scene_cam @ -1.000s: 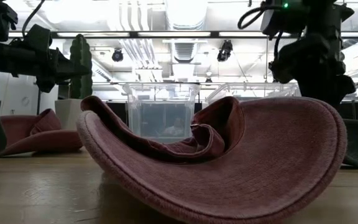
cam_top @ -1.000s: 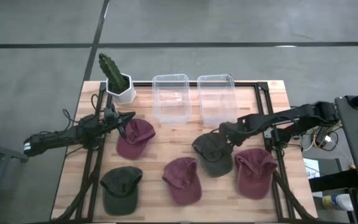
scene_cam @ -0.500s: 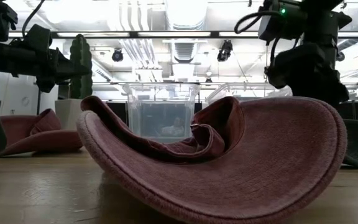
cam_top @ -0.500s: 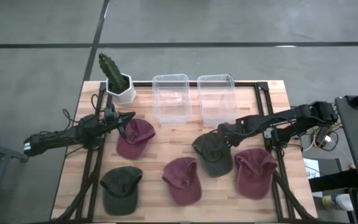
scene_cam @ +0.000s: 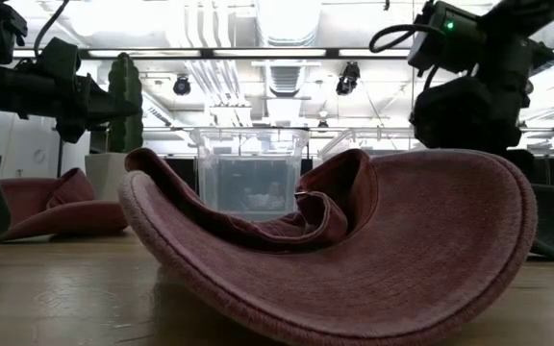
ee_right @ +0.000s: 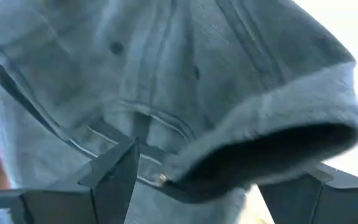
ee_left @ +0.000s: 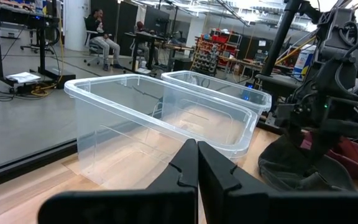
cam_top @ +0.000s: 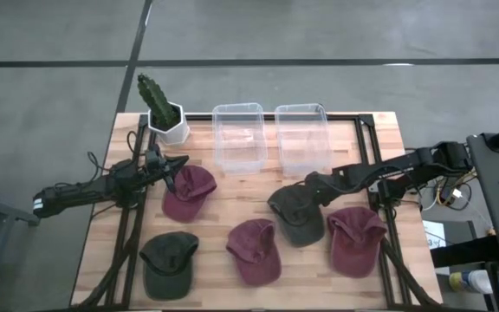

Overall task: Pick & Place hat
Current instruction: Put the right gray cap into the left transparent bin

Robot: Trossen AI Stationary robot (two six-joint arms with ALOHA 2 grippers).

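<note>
Hat in dark green (cam_top: 296,213) sits mid-table just in front of the clear bins (cam_top: 301,137), and the right gripper (cam_top: 312,186) has its fingers spread wide over the back edge, presumably lining up a grab, while the left gripper (cam_top: 183,163) waits pinched together by the maroon cap (cam_top: 187,192).

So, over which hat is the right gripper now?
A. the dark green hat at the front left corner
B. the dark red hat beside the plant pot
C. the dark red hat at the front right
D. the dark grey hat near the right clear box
D: the open right gripper stands at the back edge of the dark grey hat, its fingers either side of the rear opening in the wrist view.
</note>
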